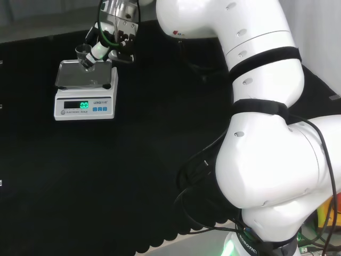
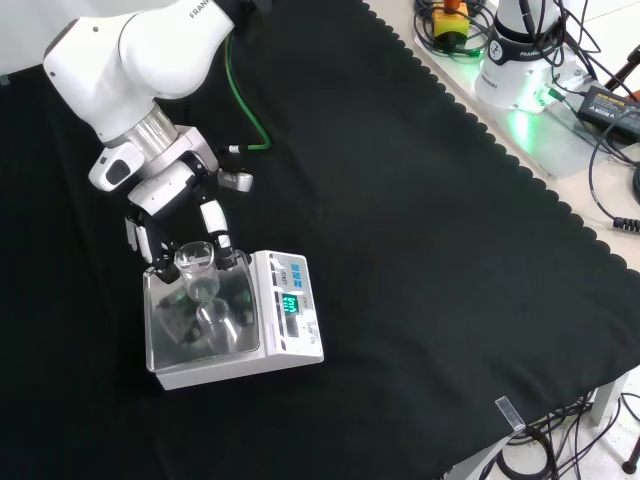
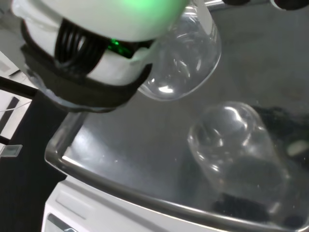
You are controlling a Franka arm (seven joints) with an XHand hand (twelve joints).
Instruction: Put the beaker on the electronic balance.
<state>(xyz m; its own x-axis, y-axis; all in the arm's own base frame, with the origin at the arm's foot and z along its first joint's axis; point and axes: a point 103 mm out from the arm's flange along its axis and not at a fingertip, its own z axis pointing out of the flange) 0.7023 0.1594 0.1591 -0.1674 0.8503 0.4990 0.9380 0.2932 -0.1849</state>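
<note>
I see the hand (image 2: 185, 215) over the far edge of the electronic balance (image 2: 290, 335), its fingers (image 1: 98, 50) curled round a clear beaker (image 2: 196, 268) and pinching it. The beaker hangs below the palm, just above the balance's metal pan (image 1: 74, 77); in the wrist view its rounded glass (image 3: 186, 58) sits close over the pan's shiny surface (image 3: 125, 159), mirrored there.

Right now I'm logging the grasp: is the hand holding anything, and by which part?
Yes: the hand holds the small clear glass beaker by its upper side wall near the rim, over the silver pan of the white electronic balance.
</note>
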